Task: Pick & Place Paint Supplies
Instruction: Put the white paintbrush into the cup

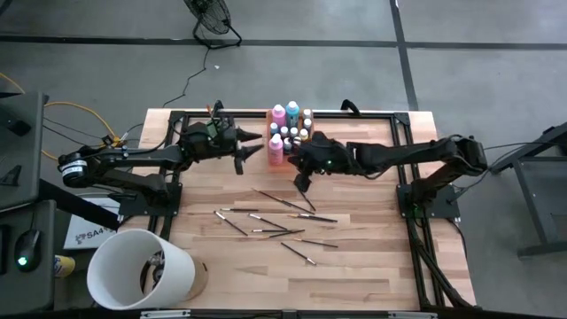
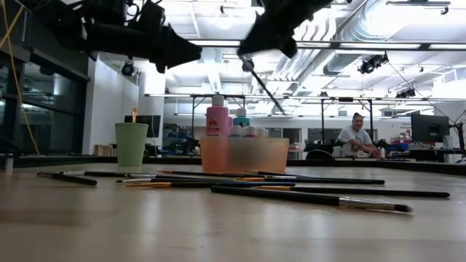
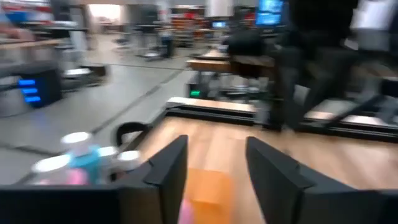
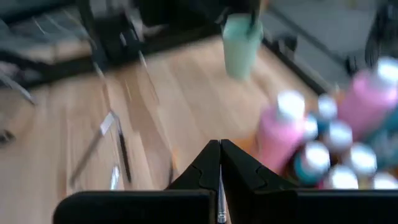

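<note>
From above I see both arms reaching inward over the wooden surface (image 1: pixel 354 275) toward the orange tray (image 1: pixel 290 135) of pink and teal bottles (image 1: pixel 278 114) at the far edge, with the loose brushes (image 1: pixel 283 232) scattered on the near side of them. The low view adds what the overhead one hides: the mint-green cup (image 2: pixel 131 143) stands left of the tray, a person sits in the room behind, and a brush (image 2: pixel 263 85) hangs slanted below the right arm, clear of the surface. The right gripper (image 1: pixel 301 182) hovers just beside the tray; its wrist view shows the fingers (image 4: pixel 205 168) pressed together on a thin shaft, which I take to be that brush handle, though the picture is soft. That view also shows the small pale-capped bottles (image 4: pixel 339 135) packed beside a pink one. The left gripper (image 1: pixel 252 151) is held level on the tray's other side, its fingers (image 3: pixel 168 171) spread apart and empty, with a corner of the tray and some bottle caps beyond them.
</note>
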